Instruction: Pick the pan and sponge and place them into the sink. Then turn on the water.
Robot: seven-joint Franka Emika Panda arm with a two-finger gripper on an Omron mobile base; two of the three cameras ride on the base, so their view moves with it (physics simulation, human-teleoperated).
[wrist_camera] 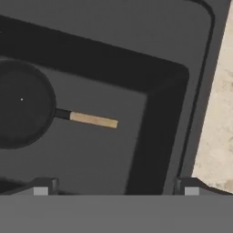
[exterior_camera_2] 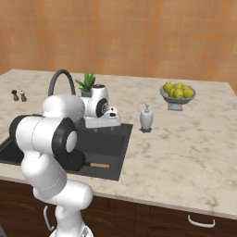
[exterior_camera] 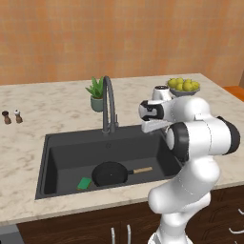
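The pan [exterior_camera: 110,173] and sponge [exterior_camera: 85,183] lie side by side in the sink [exterior_camera: 50,143]; above its right side, the empty gripper [wrist_camera: 116,186] hangs with fingers apart.

Black pan [exterior_camera: 110,173] and green sponge [exterior_camera: 85,183] flat in dark sink [exterior_camera: 47,157], seemingly apart.

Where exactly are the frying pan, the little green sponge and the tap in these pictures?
pan [exterior_camera: 109,173]: left base view, middle of its black bowl, on the sink floor.
sponge [exterior_camera: 85,183]: left base view, its green top, left of the pan.
faucet [exterior_camera: 110,95]: left base view, upper part of its dark arched neck.
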